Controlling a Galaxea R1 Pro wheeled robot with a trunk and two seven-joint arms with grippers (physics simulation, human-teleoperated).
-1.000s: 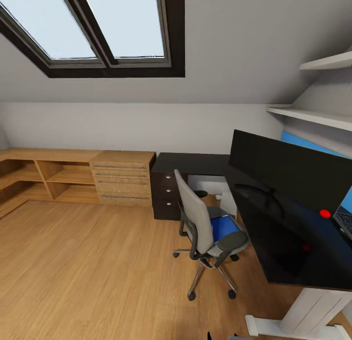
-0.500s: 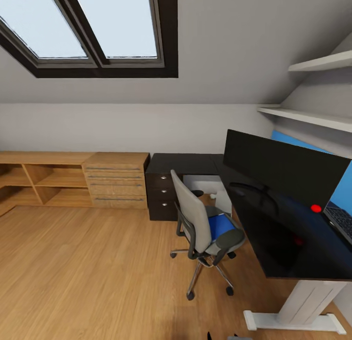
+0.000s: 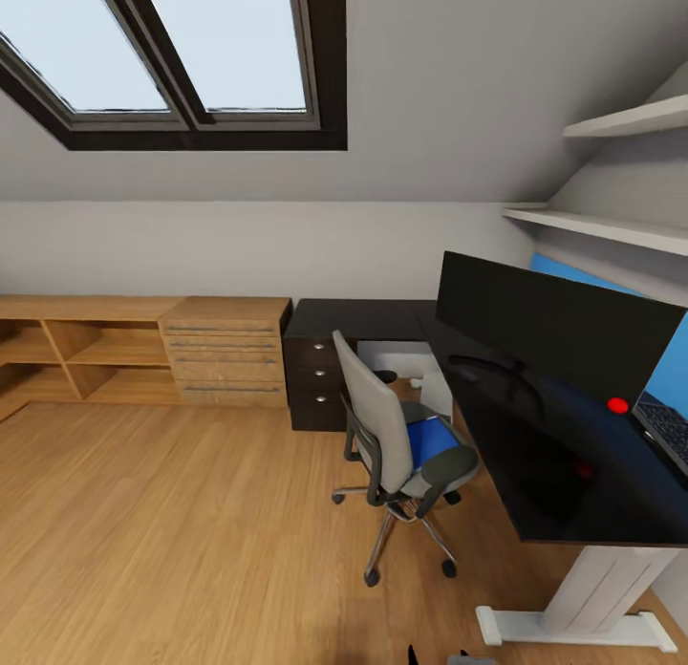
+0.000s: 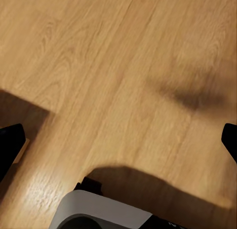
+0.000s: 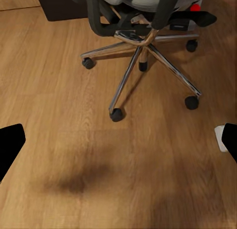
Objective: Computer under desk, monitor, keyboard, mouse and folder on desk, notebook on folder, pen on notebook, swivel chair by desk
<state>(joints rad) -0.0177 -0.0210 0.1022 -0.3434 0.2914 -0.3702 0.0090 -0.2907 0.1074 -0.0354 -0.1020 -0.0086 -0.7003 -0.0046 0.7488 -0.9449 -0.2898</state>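
Unmarked blue folder (image 3: 432, 440) on swivel chair (image 3: 394, 450)

Attic room: sloped grey ceiling with a dark-framed skylight (image 3: 182, 63) showing pale sky, and a plain grey back wall (image 3: 248, 249). Light wood-plank floor (image 3: 162, 541), evenly lit, with soft shadows. Light wooden cabinets (image 3: 143, 350) with open shelves and drawers along the wall; two white wall shelves (image 3: 612, 178) at the right.
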